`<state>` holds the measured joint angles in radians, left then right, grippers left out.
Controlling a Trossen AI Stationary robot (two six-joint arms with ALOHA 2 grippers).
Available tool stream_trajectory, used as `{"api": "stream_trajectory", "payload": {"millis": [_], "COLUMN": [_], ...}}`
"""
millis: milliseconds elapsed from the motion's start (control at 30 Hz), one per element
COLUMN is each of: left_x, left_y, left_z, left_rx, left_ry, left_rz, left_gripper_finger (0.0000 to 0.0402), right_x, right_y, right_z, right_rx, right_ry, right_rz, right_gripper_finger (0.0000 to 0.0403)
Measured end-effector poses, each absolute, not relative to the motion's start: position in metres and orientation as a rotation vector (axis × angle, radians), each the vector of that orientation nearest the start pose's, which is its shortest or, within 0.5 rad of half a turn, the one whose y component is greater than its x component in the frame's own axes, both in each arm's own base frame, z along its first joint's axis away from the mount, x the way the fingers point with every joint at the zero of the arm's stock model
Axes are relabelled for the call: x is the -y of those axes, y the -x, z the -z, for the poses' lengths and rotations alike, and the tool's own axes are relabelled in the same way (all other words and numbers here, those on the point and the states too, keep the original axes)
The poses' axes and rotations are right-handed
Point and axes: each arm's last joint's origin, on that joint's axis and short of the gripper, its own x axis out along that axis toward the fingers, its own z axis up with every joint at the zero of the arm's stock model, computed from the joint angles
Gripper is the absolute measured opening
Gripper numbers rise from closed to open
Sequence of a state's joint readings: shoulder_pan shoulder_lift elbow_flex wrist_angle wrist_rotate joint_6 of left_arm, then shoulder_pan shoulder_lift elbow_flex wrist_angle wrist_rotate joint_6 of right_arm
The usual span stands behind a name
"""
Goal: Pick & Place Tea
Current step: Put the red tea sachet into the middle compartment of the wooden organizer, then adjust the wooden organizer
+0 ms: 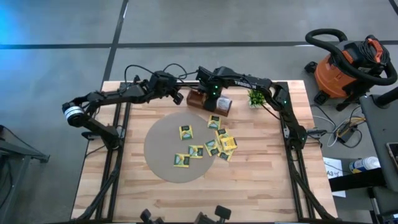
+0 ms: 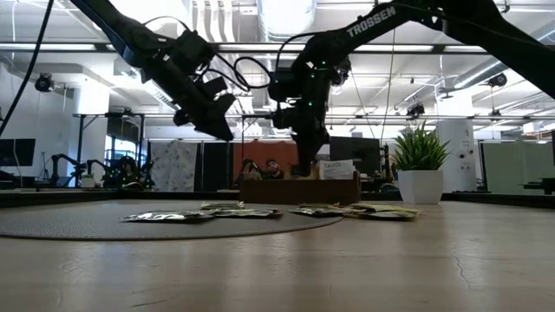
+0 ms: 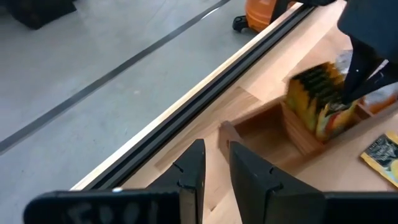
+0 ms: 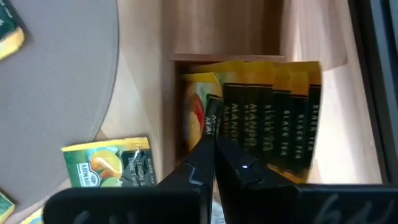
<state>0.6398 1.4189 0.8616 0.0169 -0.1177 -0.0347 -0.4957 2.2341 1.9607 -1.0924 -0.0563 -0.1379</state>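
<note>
Right claw (image 4: 213, 140) shut, tip in tray (image 4: 224, 37) w/ yellow sachets (image 4: 273, 115).

The high view looks straight down on the whole table (image 1: 261, 186). The low view sits at tabletop level, facing the room. Each wrist view looks close past its own fingers, sharing the wooden tray (image 3: 261, 127) just beyond them, also visible from overhead.
</note>
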Motion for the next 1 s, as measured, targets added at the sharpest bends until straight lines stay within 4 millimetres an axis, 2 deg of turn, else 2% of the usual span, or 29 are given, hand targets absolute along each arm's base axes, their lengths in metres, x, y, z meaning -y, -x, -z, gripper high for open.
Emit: {"api": "stream_trajectory", "payload": {"millis": [133, 333, 533, 733, 933, 1000], "left_x": [-0.184, -0.184, -0.181, -0.179, -0.183, -0.187], "left_y": [-0.24, -0.239, -0.237, -0.237, -0.245, -0.246], "left_z": [-0.236, -0.234, -0.22, -0.202, -0.183, -0.175], "left_rx": [-0.523, -0.521, -0.54, -0.506, -0.472, -0.465], "left_ry": [0.179, 0.194, 0.257, 0.369, 0.401, 0.472], "left_rz": [-0.753, -0.752, -0.732, -0.665, -0.616, -0.633], "left_gripper_finger": [0.0067, 0.0067, 0.0067, 0.0067, 0.0067, 0.0067], "right_x": [0.214, 0.215, 0.212, 0.208, 0.197, 0.197], "right_y": [-0.4, -0.402, -0.402, -0.4, -0.399, -0.398], "right_z": [-0.206, -0.213, -0.223, -0.225, -0.242, -0.246], "right_rx": [-1.348, -1.326, -1.336, -1.375, -1.344, -1.34], "right_ry": [-0.265, -0.261, -0.253, -0.242, -0.197, -0.177], "right_rz": [0.27, 0.275, 0.264, 0.238, 0.22, 0.247], "right_gripper_finger": [0.003, 0.0083, 0.012, 0.0135, 0.0131, 0.0125]}}
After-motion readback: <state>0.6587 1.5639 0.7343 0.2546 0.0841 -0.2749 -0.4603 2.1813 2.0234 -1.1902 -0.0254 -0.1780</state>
